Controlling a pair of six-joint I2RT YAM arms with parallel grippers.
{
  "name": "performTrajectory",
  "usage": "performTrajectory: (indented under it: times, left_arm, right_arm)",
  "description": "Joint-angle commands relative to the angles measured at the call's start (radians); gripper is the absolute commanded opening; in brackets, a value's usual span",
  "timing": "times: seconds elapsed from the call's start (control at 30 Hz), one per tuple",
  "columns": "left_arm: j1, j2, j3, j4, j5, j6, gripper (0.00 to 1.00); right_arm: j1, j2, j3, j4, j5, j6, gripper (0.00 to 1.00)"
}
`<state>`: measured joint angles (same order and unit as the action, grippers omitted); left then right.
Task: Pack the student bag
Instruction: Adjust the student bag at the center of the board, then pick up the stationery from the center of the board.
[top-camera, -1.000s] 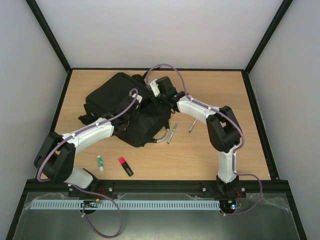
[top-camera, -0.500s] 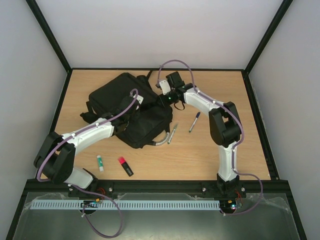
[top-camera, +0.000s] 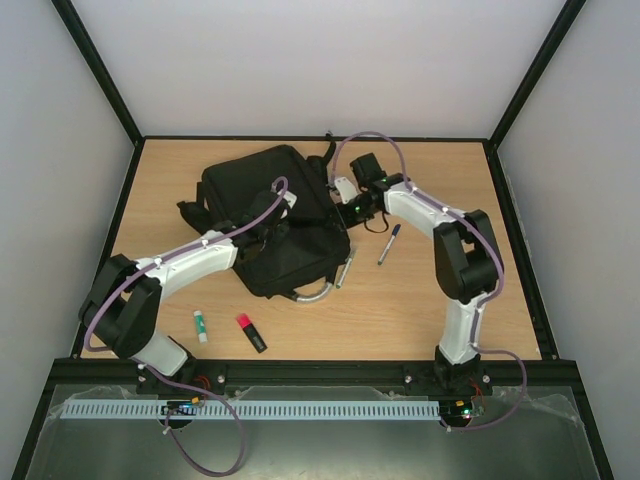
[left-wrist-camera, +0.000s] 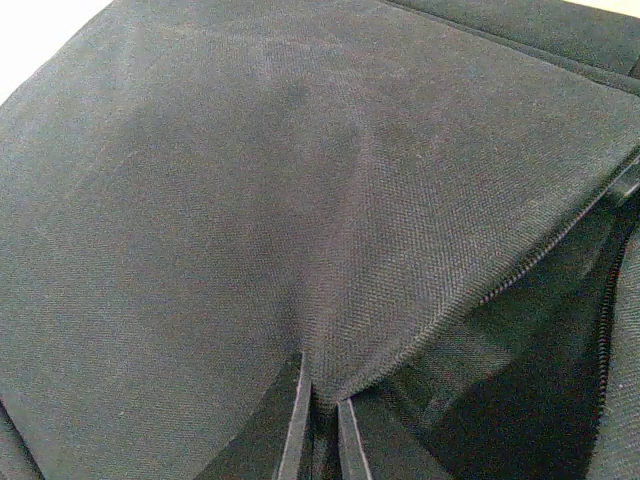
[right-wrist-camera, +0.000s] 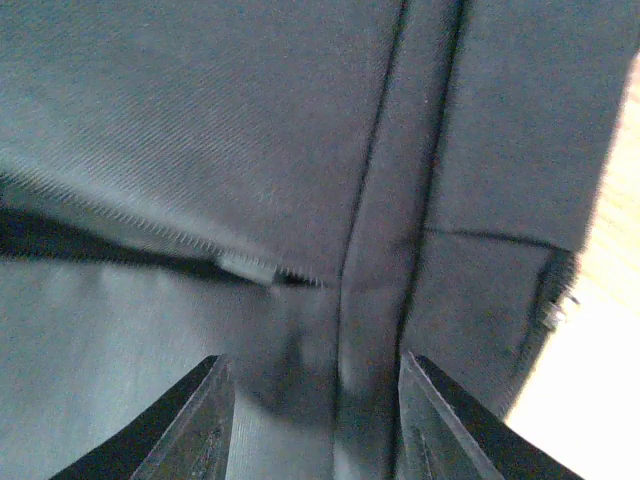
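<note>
The student bag (top-camera: 262, 190) is a large black backpack lying in the middle of the table, its grey curved handle (top-camera: 318, 293) at the near edge. My left gripper (top-camera: 276, 218) is shut on a fold of the bag's fabric (left-wrist-camera: 330, 330) beside an open zipper seam. My right gripper (top-camera: 340, 203) is open at the bag's right edge, its jaws spread over the black fabric and a zipper edge (right-wrist-camera: 270, 268). A pen (top-camera: 388, 244) lies right of the bag. A second pen (top-camera: 344, 272) lies by the handle.
A green and white glue stick (top-camera: 200, 324) and a red and black highlighter (top-camera: 250, 332) lie on the near left of the wooden table (top-camera: 420, 300). Black frame rails run along the table edges.
The bag has shifted to the right and turned, pulled by my left gripper. My right gripper has moved to the right and away from the bag's top to its right edge.
</note>
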<state>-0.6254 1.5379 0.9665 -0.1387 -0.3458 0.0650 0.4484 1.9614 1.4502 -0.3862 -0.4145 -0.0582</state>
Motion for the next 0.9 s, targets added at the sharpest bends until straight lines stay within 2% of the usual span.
performTrajectory:
  times: [0.0, 0.13, 0.4, 0.57, 0.87]
  left_arm:
    - [-0.004, -0.012, 0.016, 0.04, -0.018, -0.004, 0.02]
    - [-0.004, -0.015, 0.005, 0.033, 0.008, -0.022, 0.02]
    - [-0.009, -0.008, 0.021, -0.014, 0.085, -0.075, 0.04]
    - [-0.015, -0.005, 0.049, -0.054, 0.098, -0.102, 0.06]
    - [-0.053, -0.021, 0.058, -0.087, 0.077, -0.111, 0.07]
  right_arm:
    - [-0.07, -0.133, -0.025, -0.135, -0.058, -0.025, 0.49]
    - [-0.113, -0.227, -0.064, -0.199, -0.001, -0.085, 0.55]
    - [-0.13, -0.394, -0.307, -0.179, 0.299, -0.088, 0.59]
    - [-0.131, -0.394, -0.36, -0.199, 0.393, -0.077, 0.63]
    - [-0.132, -0.281, -0.353, -0.115, 0.533, -0.042, 0.67]
